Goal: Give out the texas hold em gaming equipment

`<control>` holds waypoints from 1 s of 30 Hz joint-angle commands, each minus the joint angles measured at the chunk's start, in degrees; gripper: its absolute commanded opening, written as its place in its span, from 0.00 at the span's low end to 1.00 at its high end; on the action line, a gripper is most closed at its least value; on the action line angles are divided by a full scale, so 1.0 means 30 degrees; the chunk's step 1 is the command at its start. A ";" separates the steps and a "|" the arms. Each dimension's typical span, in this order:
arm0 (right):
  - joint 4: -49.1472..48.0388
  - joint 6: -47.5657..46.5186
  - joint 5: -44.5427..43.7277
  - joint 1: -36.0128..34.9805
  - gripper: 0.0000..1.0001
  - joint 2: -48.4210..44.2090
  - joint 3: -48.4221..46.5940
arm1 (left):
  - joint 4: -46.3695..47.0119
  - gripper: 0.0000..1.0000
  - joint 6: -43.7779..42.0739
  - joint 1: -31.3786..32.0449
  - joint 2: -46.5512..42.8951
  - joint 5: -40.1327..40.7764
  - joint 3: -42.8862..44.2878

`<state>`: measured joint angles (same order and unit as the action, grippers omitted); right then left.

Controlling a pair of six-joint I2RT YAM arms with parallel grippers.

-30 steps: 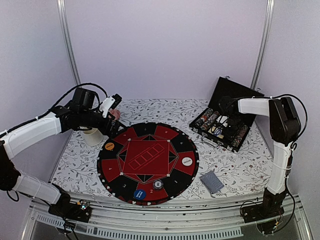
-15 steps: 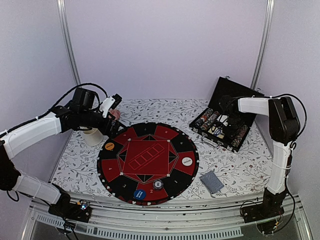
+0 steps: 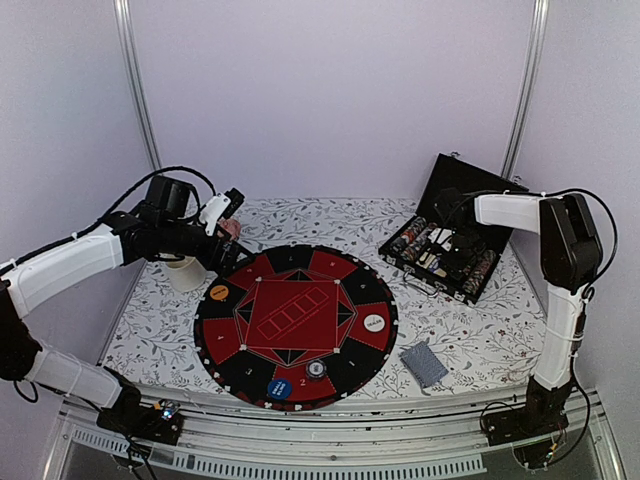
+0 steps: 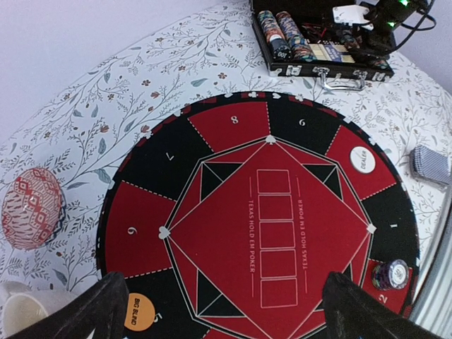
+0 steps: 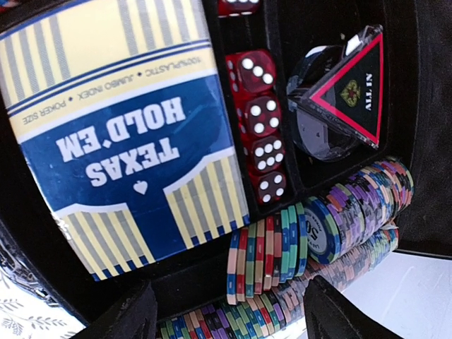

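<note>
A round red-and-black poker mat (image 3: pixel 296 325) carries an orange disc (image 3: pixel 219 293), a white disc (image 3: pixel 374 322), a blue disc (image 3: pixel 280 388) and a small chip stack (image 3: pixel 316 369). Grey-blue cards (image 3: pixel 424 363) lie right of the mat. My left gripper (image 4: pixel 233 318) hangs open above the mat's left edge, holding nothing. My right gripper (image 5: pixel 229 311) is down in the black case (image 3: pixel 450 250), open. Its fingers stand on either side of a short group of striped chips (image 5: pixel 268 258) without touching them.
A white cup (image 3: pixel 185 272) and a pink patterned bowl (image 4: pixel 32 208) stand left of the mat under my left arm. The case also holds a blue-and-yellow card box (image 5: pixel 120 141), red dice (image 5: pixel 258 127), a triangular marker (image 5: pixel 349 88) and long chip rows (image 5: pixel 360 205).
My right gripper has shifted slightly inside the case. The left arm and everything on the mat have stayed put.
</note>
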<state>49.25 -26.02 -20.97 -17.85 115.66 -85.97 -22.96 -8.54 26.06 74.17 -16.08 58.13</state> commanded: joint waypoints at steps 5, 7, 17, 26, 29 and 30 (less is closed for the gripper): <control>0.0038 -0.0108 -0.0511 0.0566 0.76 0.0273 -0.0882 | 0.0219 0.98 0.0063 -0.0309 0.0175 -0.0239 -0.0314; -0.0027 -0.0165 -0.0406 0.0587 0.72 0.0477 -0.0909 | 0.0217 0.98 0.0066 -0.0312 0.0178 -0.0238 -0.0331; -0.0026 -0.0291 0.0295 0.0668 0.60 0.1165 -0.0823 | 0.0212 0.98 0.0074 -0.0308 0.0149 -0.0237 -0.0328; -0.0147 -0.0379 0.0552 0.0828 0.56 0.1888 -0.0756 | 0.0210 0.98 0.0062 -0.0308 0.0061 -0.0297 -0.0379; -0.0184 -0.0408 0.0516 0.0893 0.49 0.2214 -0.0904 | 0.0212 0.98 0.0040 -0.0309 0.0014 -0.0294 -0.0392; -0.0180 -0.0394 0.0490 0.0926 0.46 0.2275 -0.0991 | 0.0209 0.98 0.0037 -0.0309 0.0004 -0.0288 -0.0392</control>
<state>48.53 -27.11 -20.64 -15.38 120.16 -87.61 -22.98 -8.51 25.96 74.30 -16.12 57.63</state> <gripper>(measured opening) 0.500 0.982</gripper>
